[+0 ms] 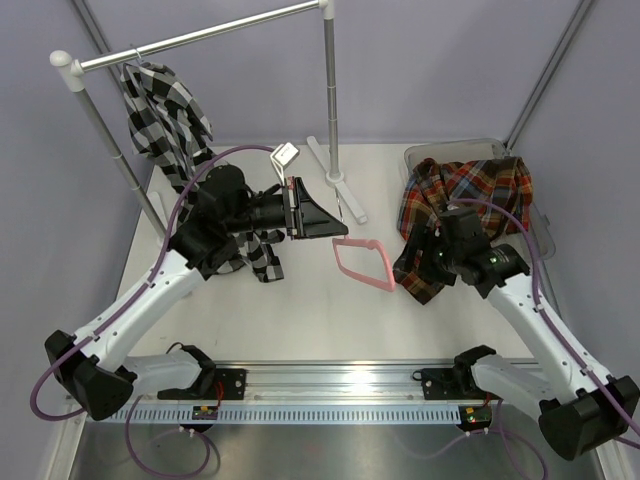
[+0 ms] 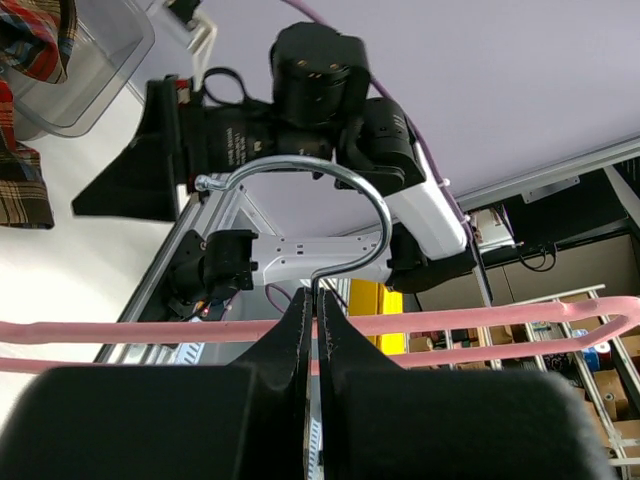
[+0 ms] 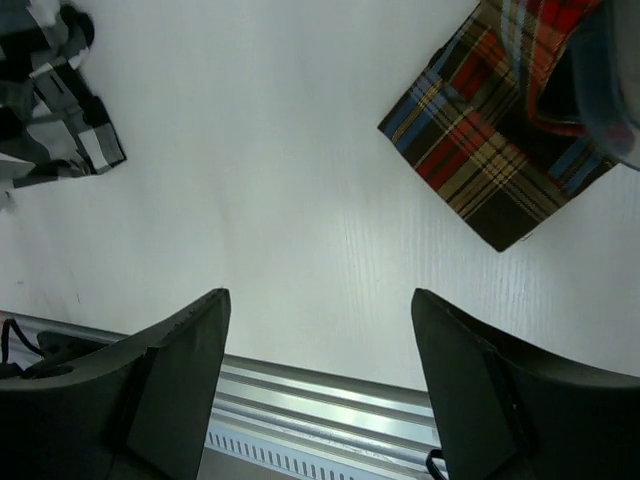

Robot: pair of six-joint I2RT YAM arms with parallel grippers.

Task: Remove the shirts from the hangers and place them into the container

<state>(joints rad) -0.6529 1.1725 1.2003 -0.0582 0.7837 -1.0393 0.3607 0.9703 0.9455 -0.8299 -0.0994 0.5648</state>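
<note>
The pink-red hanger (image 1: 362, 262) is pinched at the stem of its metal hook by the pressed-together jaws of the left gripper (image 2: 313, 305), near the middle of the counter (image 3: 300, 200). The right gripper (image 3: 320, 370) is seen with jaws spread, nothing between them. The red plaid shirt (image 1: 460, 195) is draped over the container's (image 1: 470, 146) near left rim at far right, partly on the counter. The black-and-white shirt (image 1: 165, 110) is hung from the rail (image 1: 200, 38) at far left.
</note>
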